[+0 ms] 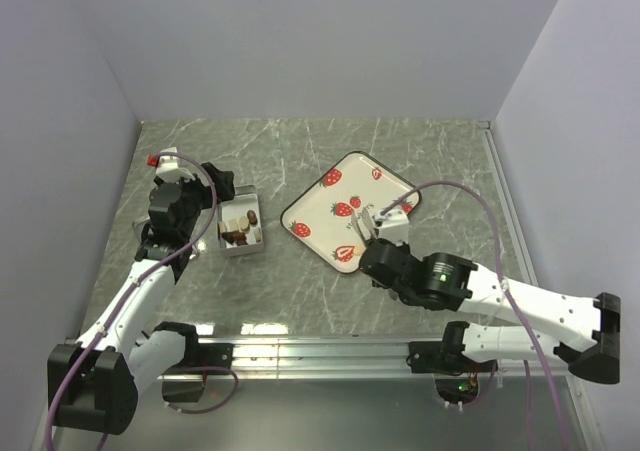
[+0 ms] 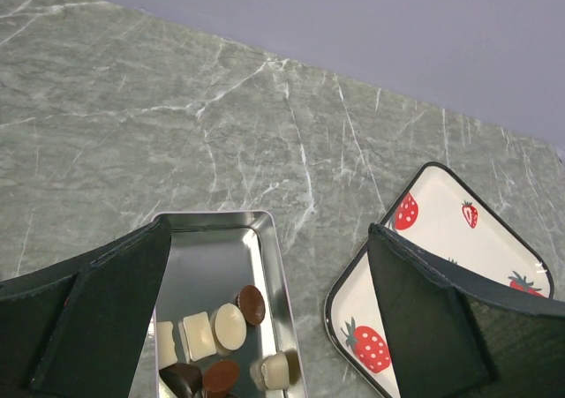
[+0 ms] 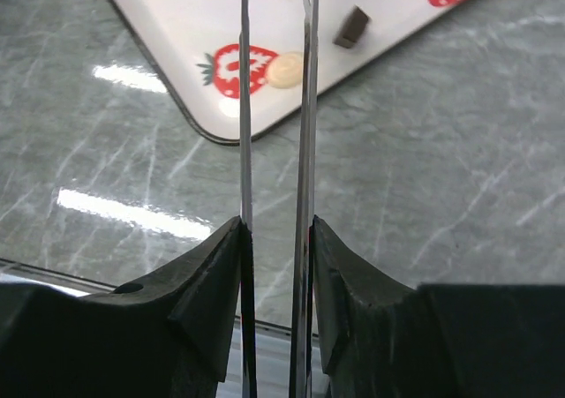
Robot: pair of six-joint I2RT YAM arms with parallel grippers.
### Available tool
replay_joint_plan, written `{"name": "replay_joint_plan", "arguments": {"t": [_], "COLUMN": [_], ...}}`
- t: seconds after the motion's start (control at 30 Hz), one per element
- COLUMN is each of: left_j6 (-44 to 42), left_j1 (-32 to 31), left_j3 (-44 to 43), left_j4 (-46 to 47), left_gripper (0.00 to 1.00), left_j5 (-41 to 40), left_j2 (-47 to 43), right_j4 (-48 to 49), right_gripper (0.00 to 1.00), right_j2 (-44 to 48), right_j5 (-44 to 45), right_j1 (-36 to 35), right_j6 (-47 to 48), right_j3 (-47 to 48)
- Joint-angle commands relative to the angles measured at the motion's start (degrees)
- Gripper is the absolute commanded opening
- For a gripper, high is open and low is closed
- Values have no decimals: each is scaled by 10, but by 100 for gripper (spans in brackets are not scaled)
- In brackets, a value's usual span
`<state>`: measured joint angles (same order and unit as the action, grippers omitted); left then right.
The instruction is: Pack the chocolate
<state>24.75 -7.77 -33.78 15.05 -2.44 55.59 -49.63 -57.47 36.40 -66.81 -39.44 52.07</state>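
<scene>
Several chocolate pieces [image 2: 230, 325], dark brown and cream, lie in a small silver tin [image 2: 274, 266] at the left [image 1: 240, 233]. My left gripper [image 2: 265, 327] hangs open well above the tin, one finger on each side. On the strawberry tray [image 3: 185, 27] lie a round cream chocolate [image 3: 284, 70] and a dark brown square one [image 3: 351, 27]. My right gripper [image 3: 275, 230] is shut on thin metal tweezers [image 3: 245, 107]. Their two blades stand a little apart and reach over the tray's near edge. The cream piece shows between them; I cannot tell whether they touch it.
The white strawberry tray [image 1: 350, 206] lies diamond-wise in the middle of the green marble table [image 1: 300, 151]. The tin stands about a hand's width left of it. Grey walls close in on the left, back and right. A metal rail [image 1: 320, 349] runs along the near edge.
</scene>
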Motion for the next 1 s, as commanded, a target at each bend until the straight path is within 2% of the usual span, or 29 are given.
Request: {"name": "replay_joint_plan", "arguments": {"t": [0.0,0.3,0.43,0.67,0.97], "left_j6": [-1,-1,-1,-1,-2], "left_j1": [-3,-3,-3,-3,-3], "left_j3": [-17,-16,-17,-18,-17], "left_j4": [13,11,11,12,13], "left_gripper": [99,99,99,100,99], "left_j5": [2,-1,-2,-2,-2], "left_j2": [-6,-11,-10,-8,-7], "right_j4": [-15,23,44,76,60], "right_gripper": [43,43,43,43,43], "right_j2": [46,46,60,25,14], "right_j5": [34,-21,-44,-69,-63], "right_j1": [16,113,124,129,133], "right_j6": [-52,-20,3,23,16], "right_j3": [-20,-70,-77,-77,-72]}}
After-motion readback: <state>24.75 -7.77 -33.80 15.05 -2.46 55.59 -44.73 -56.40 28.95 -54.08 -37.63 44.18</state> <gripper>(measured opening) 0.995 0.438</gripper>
